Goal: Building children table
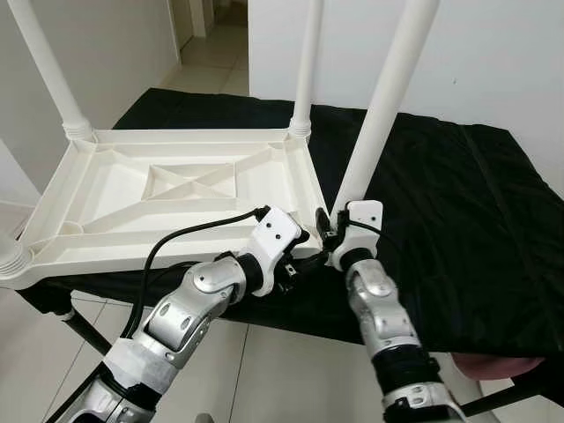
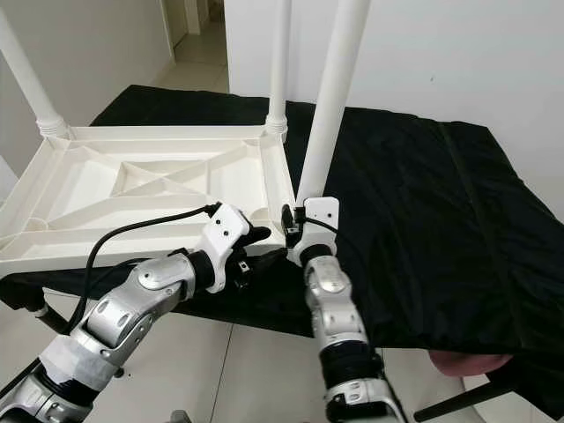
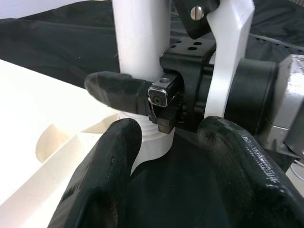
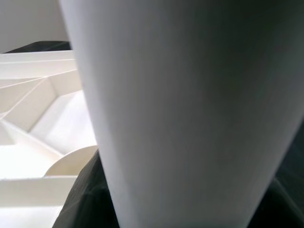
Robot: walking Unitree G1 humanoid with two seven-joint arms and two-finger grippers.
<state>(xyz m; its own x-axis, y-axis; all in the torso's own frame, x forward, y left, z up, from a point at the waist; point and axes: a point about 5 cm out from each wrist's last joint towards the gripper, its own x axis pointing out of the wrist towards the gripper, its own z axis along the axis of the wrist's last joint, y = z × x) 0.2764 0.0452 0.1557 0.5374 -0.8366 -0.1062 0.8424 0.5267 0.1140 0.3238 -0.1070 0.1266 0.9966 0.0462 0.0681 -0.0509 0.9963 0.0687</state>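
Observation:
A white plastic tabletop (image 1: pixel 115 189) lies upside down on a black cloth (image 1: pixel 458 220). Two white legs stand in its far corners, one at the left (image 1: pixel 48 66) and one at the right (image 1: pixel 308 62). A third leg (image 1: pixel 388 97) leans slightly at the near right corner. My right gripper (image 1: pixel 328 233) is shut on that leg's base; one of its fingers (image 3: pixel 114 90) presses the white tube, which looms close in the right wrist view (image 4: pixel 180 104). My left gripper (image 1: pixel 304 256) hovers open just below that corner, its fingers (image 3: pixel 109 180) spread before the leg's foot.
The near left corner socket (image 1: pixel 11 256) holds a leg. The black-covered stand ends close in front of me, with tiled floor (image 1: pixel 282 370) beneath. A pink object (image 1: pixel 498 366) pokes out under the cloth at the lower right. White walls and a doorway lie behind.

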